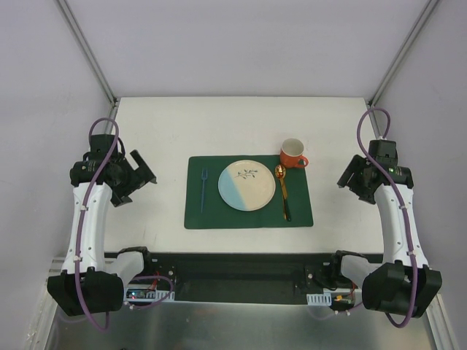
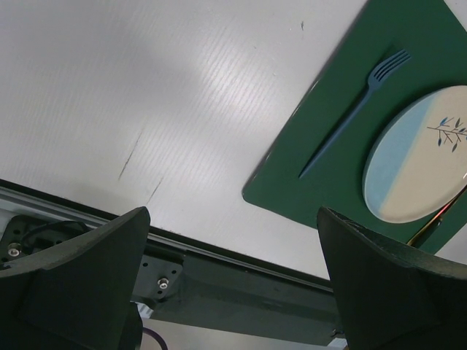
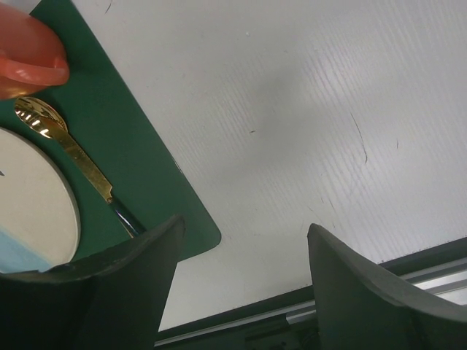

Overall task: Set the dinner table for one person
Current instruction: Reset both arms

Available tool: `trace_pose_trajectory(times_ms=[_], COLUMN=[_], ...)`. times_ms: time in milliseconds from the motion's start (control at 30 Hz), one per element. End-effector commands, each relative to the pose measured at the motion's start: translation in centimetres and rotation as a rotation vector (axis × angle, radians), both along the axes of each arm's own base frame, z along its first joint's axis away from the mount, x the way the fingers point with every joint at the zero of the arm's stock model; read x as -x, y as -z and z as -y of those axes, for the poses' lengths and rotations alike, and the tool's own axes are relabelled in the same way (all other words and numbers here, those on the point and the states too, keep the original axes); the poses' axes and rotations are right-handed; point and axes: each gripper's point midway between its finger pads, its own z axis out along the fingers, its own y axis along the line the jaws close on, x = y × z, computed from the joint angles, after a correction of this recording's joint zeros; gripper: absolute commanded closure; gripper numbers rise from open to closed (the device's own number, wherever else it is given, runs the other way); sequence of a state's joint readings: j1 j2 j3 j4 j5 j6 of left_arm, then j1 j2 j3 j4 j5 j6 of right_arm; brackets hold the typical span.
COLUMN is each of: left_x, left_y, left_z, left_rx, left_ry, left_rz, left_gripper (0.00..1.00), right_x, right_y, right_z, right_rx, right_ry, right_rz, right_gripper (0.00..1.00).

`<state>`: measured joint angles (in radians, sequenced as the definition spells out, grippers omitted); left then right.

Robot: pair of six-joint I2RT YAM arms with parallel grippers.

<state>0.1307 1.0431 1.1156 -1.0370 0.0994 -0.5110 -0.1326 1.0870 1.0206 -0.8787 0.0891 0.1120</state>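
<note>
Top external view: left gripper [image 1: 144, 171] jaws spread wide, right gripper [image 1: 345, 177] jaws parted, both empty over bare tabletop. Between them a dark green placemat [image 1: 195, 213] carries a blue fork [image 1: 203, 189] at left, a white-and-blue plate [image 1: 246, 186] at centre and a gold spoon [image 1: 282, 191] at right. A red mug [image 1: 292, 153] stands at its far right corner. The dinner table [image 1: 241, 124] lies beneath everything, long axis left to right. Both arms rise bent, wrists turned inward.

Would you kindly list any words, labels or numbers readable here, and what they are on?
None readable. The plate carries only a painted leafy sprig; mug, fork, spoon and placemat are plain. Any print on the circuit boards is too small.
</note>
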Motion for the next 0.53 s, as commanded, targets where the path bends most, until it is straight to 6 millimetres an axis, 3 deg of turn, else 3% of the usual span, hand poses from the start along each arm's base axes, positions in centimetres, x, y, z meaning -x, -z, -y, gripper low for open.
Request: trace_pose_trajectory(times_ms=[0,500], left_x=[0.26,0.21], left_y=[-0.15,0.56], left_z=[0.11,0.26], left_rx=[0.001,0.007], left_ry=[0.002,-0.008], left_rz=[0.0,0.011], left_gripper=[0.01,0.01], right_x=[-0.24,-0.02], right_y=[-0.67,-0.37], right_z=[-0.31,-1.27], right_rx=[-0.012,-0.063], right_ry=[0.012,0.032], right_rz=[0.036,0.069], right_gripper=[0.29,0.28])
